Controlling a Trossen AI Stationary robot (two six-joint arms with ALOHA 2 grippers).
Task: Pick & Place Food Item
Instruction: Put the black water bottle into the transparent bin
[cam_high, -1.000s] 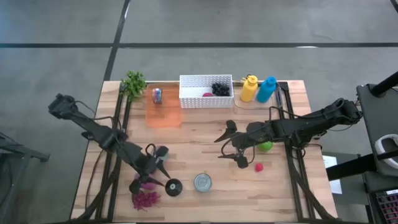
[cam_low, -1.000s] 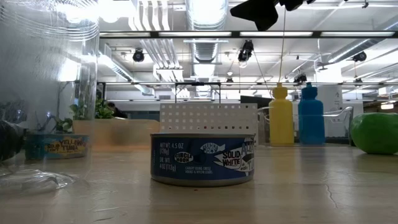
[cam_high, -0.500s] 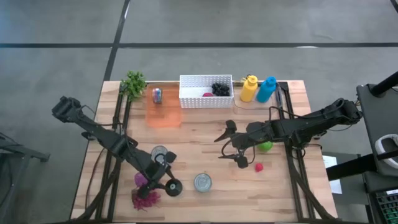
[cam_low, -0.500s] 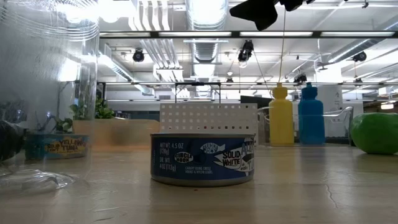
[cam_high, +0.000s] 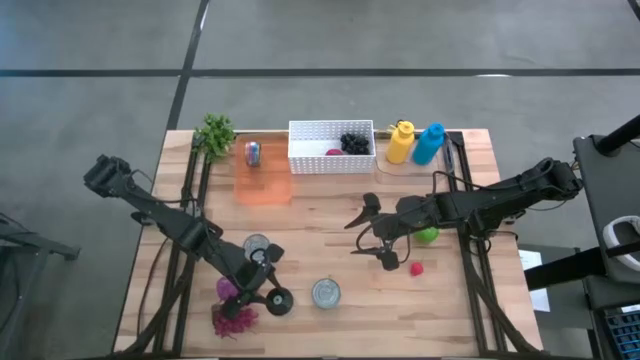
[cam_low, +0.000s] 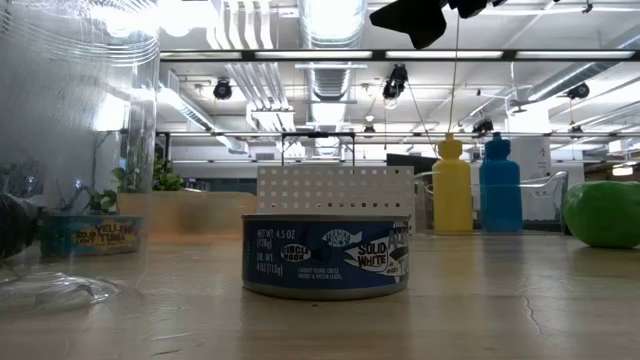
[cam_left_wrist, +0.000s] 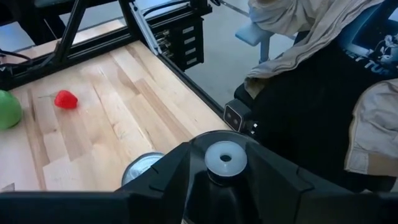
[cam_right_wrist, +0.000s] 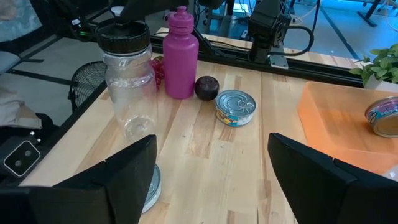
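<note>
Left pincer (cam_high: 262, 272) part open by the clear plastic jar (cam_right_wrist: 127, 93) near the worktop's (cam_high: 320, 225) front; right pincer (cam_high: 370, 232) spread wide above mid-worktop, small red strawberry (cam_high: 416, 268) just beside it

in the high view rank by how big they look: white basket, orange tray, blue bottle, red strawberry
1. white basket
2. orange tray, close behind the basket
3. blue bottle
4. red strawberry, plainly the smallest
</note>
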